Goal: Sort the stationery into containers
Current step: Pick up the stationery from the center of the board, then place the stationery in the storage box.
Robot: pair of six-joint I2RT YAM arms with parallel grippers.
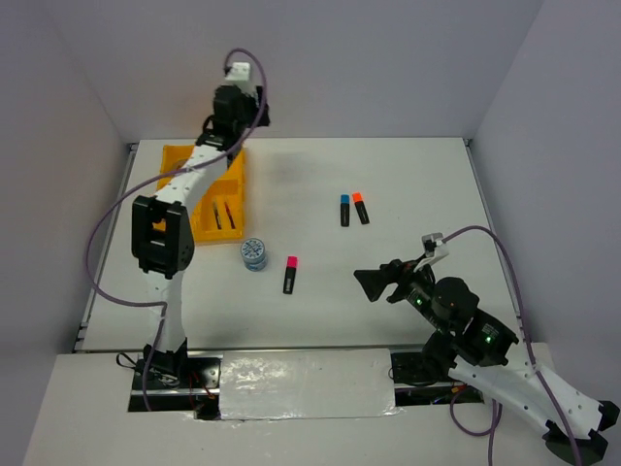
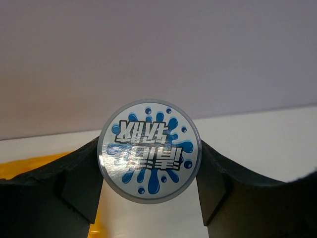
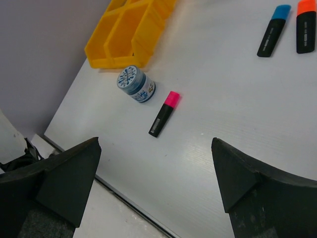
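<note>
The left gripper is closed on a lidded tub: both fingers press against the rim, and the round face with its blue splash print is turned to the wrist camera. The tub is held off the surface, with the grey wall behind it and a strip of the yellow tray below at the left.

Only the left wrist view shows this grip. In the overhead view the tub cannot be made out at the end of the arm. That view alone shows the layout: the left arm reaches far forward, its wrist raised over the far end of the yellow tray at the far left of the table. Two thin pens lie in the near right compartment; their colour cannot be told.

The right arm is folded low at the near right. The right gripper points left, its jaws wide apart, holding and touching nothing. Its wrist view gives the loose items on the table: a second lidded tub just beside the tray's near corner, a pink-capped highlighter near that tub, and a blue-capped highlighter and orange-capped highlighter side by side, well apart from the others.
</note>
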